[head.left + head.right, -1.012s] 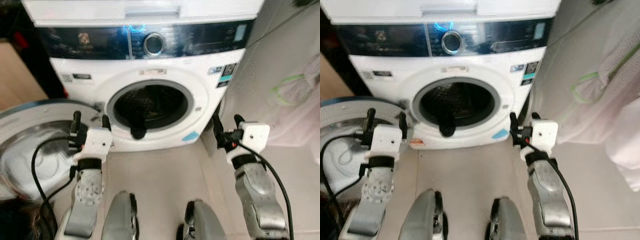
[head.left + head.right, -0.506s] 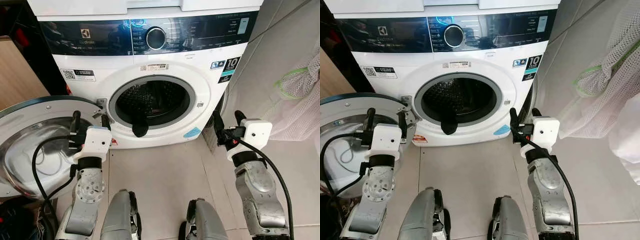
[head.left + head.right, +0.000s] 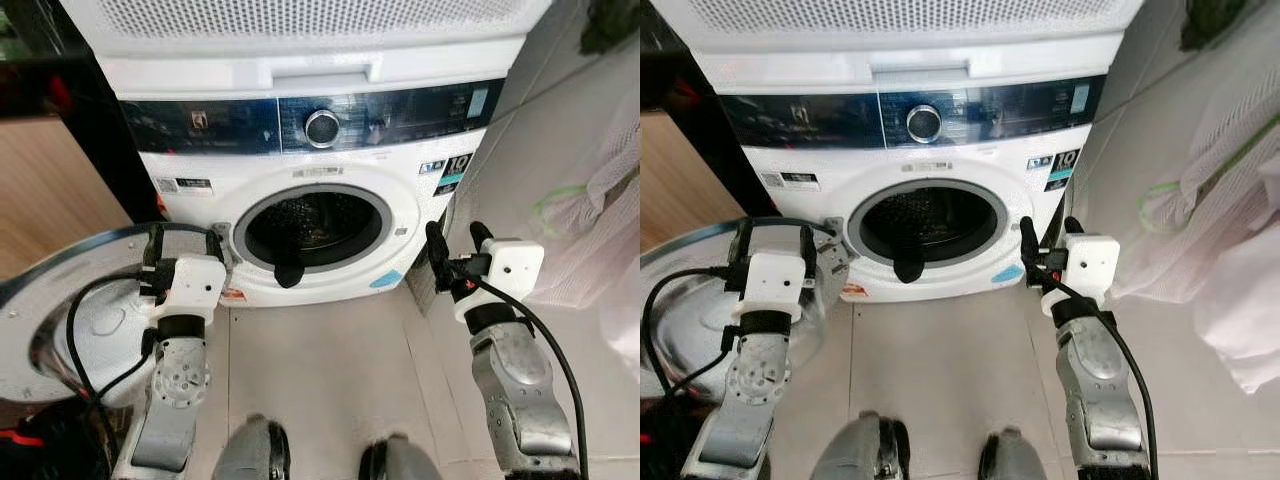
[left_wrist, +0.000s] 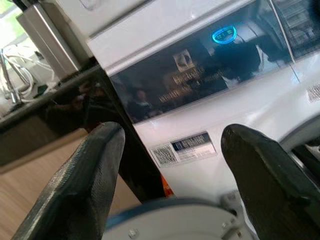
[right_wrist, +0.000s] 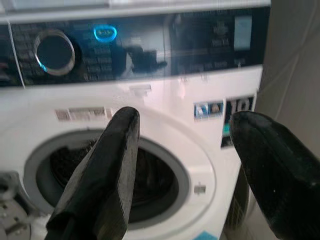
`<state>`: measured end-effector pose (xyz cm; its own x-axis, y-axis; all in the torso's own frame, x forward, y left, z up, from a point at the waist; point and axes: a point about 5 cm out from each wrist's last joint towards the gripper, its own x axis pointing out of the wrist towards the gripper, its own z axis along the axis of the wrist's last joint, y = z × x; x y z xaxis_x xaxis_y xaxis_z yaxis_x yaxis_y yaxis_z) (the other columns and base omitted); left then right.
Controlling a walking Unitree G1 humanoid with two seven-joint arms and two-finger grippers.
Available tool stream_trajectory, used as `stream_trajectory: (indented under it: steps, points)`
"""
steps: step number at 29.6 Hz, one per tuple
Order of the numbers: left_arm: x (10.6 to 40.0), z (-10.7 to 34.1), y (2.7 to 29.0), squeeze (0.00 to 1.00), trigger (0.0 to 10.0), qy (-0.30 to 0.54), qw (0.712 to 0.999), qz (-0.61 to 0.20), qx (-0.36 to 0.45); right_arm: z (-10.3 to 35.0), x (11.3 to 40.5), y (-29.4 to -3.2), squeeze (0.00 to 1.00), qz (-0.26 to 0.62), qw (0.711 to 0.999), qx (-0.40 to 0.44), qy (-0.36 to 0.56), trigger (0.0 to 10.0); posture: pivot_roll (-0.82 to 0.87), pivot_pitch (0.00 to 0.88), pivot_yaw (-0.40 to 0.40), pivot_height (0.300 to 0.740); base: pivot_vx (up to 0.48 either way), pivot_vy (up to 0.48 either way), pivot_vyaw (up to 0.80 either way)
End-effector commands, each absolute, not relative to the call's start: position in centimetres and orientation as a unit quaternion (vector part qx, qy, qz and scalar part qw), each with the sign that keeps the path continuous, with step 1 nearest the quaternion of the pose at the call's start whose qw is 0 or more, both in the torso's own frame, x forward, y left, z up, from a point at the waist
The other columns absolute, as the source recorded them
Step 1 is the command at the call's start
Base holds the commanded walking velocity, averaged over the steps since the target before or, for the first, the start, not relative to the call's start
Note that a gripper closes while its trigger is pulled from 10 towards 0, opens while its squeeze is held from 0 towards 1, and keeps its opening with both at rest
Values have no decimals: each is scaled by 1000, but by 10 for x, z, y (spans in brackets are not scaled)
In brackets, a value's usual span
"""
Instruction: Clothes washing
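The white washing machine [image 3: 320, 180] fills the upper centre of the frame, its round door [image 3: 90, 300] swung wide at lower left and a dark garment [image 3: 288, 272] drooping over the drum's lip. The left gripper [image 3: 182, 242] and the right gripper [image 3: 455, 238] — fingers apart, holding nothing — hover either side of the opening.

I've got both arms raised in front of the washing machine [image 3: 320, 170]. My left gripper [image 3: 184, 243] sits by its open door side, fingers spread and empty. My right gripper [image 3: 452, 243] hovers off its lower right corner, fingers apart, holding nothing.
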<state>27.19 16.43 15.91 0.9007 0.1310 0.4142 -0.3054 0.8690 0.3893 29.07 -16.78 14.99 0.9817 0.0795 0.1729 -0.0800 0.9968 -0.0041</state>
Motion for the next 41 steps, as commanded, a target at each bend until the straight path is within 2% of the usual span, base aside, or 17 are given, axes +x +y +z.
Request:
stream_trajectory:
  steps: [1,12,17,25,34,39,41]
  points:
    - [271,155,165,0,10000,-185,950,108,225,145,290,-170,0,36,996,4,-78,10000,106,188,-20,740,0,0,0]
    - [271,156,164,0,10000,-186,951,105,225,145,289,-173,0,30,997,3,-76,10000,111,215,-19,740,0,0,0]
    - [273,154,165,0,10000,-182,952,105,224,143,290,-174,0,24,997,7,-80,10000,121,201,-10,740,0,0,0]
    - [297,168,162,0,10000,-207,949,103,215,152,312,-171,0,12,994,18,-103,10000,141,83,5,740,0,0,0]
    - [306,169,164,0,10000,-213,949,110,207,152,323,-169,0,14,994,18,-110,10000,151,37,-14,740,0,0,0]
    - [310,167,169,0,10000,-211,948,117,207,151,326,-176,0,3,994,13,-111,10000,151,20,-22,740,0,0,0]
    - [312,163,175,0,10000,-202,949,129,204,146,326,-187,0,-16,995,6,-102,10000,143,0,-24,740,0,0,0]
